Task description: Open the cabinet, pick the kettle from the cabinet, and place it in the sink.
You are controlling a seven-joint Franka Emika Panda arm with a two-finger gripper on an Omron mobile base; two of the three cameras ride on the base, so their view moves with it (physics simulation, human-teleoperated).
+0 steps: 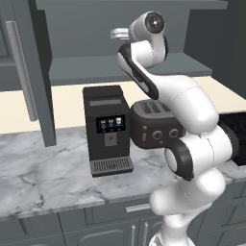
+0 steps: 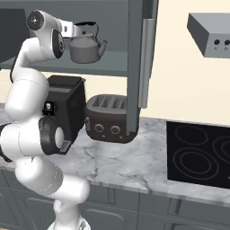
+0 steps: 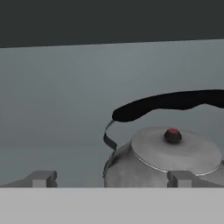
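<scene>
We start at the left, where the cabinet [image 1: 29, 72] stands open, its door [image 1: 21, 67] swung out with the long silver handle showing, and the grey shelf [image 1: 120, 67] bare on this side. Below it on the marble counter [image 1: 43, 173] we find a black coffee machine [image 1: 106, 129], and just beside it to the right the dark brown toaster [image 1: 153, 126]. Our arm reaches up to shelf height, and the gripper [image 3: 111, 179] is right at the kettle [image 2: 85, 47], fingers [image 3: 41, 178] spread wide with nothing held between them. From the hand camera we look at the kettle's lid with its red-topped knob [image 3: 173, 134] and the black arched handle [image 3: 170, 104] curving above. The kettle sits upright on the shelf, spout pointing right. Further right, the other cabinet door [image 2: 141, 58] hangs open, and past it the black stovetop [image 2: 200, 155] lies in the counter under a grey hood [image 2: 209, 31]
</scene>
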